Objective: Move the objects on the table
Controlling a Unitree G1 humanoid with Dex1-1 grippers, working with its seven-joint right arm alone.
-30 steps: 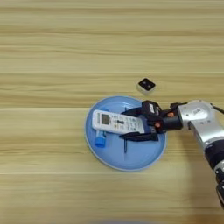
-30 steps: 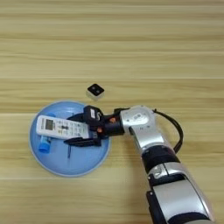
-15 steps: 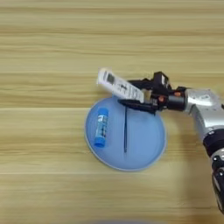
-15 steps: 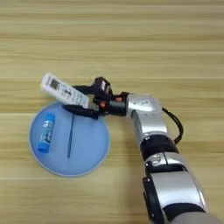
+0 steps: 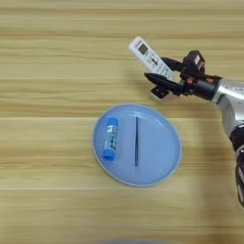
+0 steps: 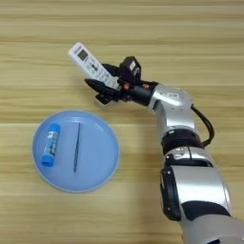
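My right gripper [image 5: 159, 70] is shut on the white remote control [image 5: 149, 57], holding it tilted in the air above the wooden table [image 5: 57, 57], past the far right rim of the blue plate [image 5: 162, 164]. The remote [image 6: 90, 63] sticks out up and to the left from between the black fingers [image 6: 102, 86]. Under the gripper, the small black square piece [image 5: 160, 94] with a pale rim is partly hidden by the lower finger.
On the blue plate [image 6: 100, 171] lie a blue glue stick [image 5: 110, 138] and a thin dark stick [image 5: 136, 141]. My silver forearm [image 6: 174, 102] runs in from the right and bottom edge.
The gripper has lifted the remote off the plate and carried it up and to the right, over the black square piece. The glue stick and thin stick stayed on the plate.
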